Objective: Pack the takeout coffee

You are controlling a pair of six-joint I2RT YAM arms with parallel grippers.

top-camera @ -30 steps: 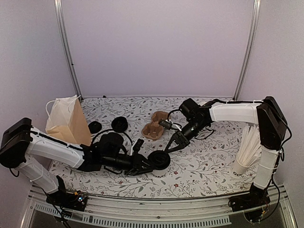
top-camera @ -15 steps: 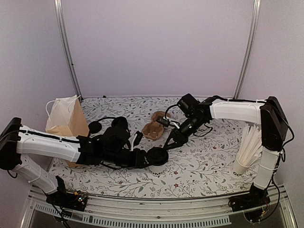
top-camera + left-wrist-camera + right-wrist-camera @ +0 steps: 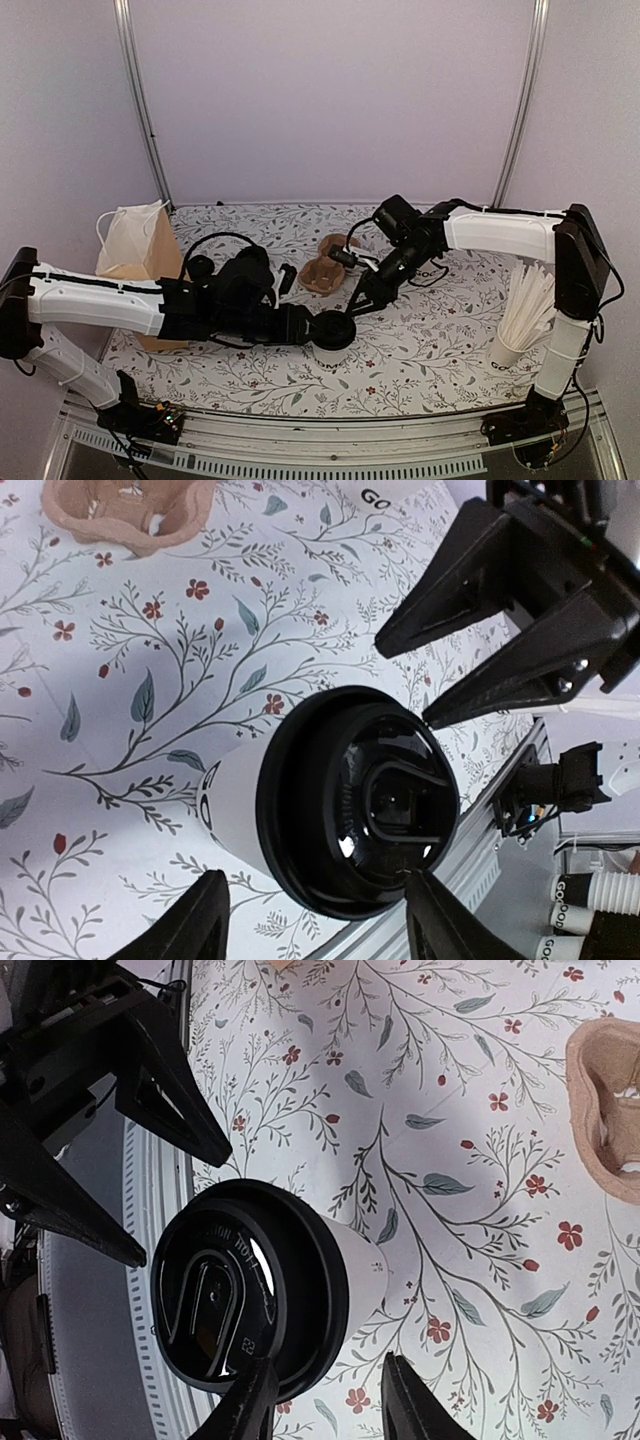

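The takeout coffee (image 3: 332, 334), a white paper cup with a black lid, stands upright on the flowered tablecloth near the front middle. My left gripper (image 3: 312, 328) reaches it from the left. In the left wrist view the left gripper (image 3: 315, 882) is open around the black lid (image 3: 355, 800): one fingertip (image 3: 418, 880) is at the rim, the other stands off the cup. My right gripper (image 3: 357, 303) hovers just behind and to the right of the cup. In its wrist view the right gripper (image 3: 328, 1362) is open, with bare cloth in the gap and one finger (image 3: 250, 1400) crossing the lid's edge (image 3: 300, 1290).
A brown cardboard cup carrier (image 3: 325, 268) lies behind the cup. A paper bag (image 3: 140, 250) stands at the back left with a loose black lid (image 3: 200, 267) beside it. A white cup of stir sticks (image 3: 520, 320) stands at the right. The table's front rail (image 3: 330, 440) is close.
The left arm has risen a little and its jaws have spread apart around the lid. The right gripper has shifted slightly left toward the cup and opened a little.
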